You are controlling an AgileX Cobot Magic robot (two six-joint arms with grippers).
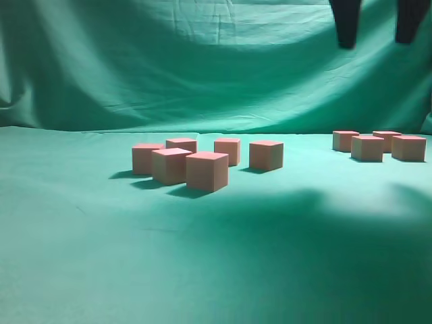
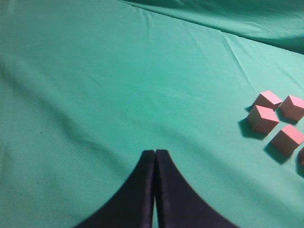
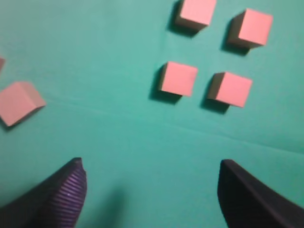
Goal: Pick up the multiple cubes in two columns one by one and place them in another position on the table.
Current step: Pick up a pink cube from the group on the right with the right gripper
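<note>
Pink-red cubes stand in two groups on the teal table (image 1: 270, 256). Several sit left of centre, the nearest cube (image 1: 206, 171) at the front. Several more form a tight block at the far right. My right gripper (image 1: 378, 23) hangs high above that right block, open and empty. In the right wrist view the right gripper (image 3: 151, 166) shows bare cloth between its fingers, with the nearest cube (image 3: 178, 78) ahead and apart from them. My left gripper (image 2: 155, 152) is shut on nothing over bare cloth, with a cube (image 2: 262, 118) far to its right.
A wrinkled green curtain (image 1: 202, 74) hangs behind the table. One cube (image 3: 19, 102) lies off to the left in the right wrist view. Bare cloth stretches between the two groups and across the front of the table.
</note>
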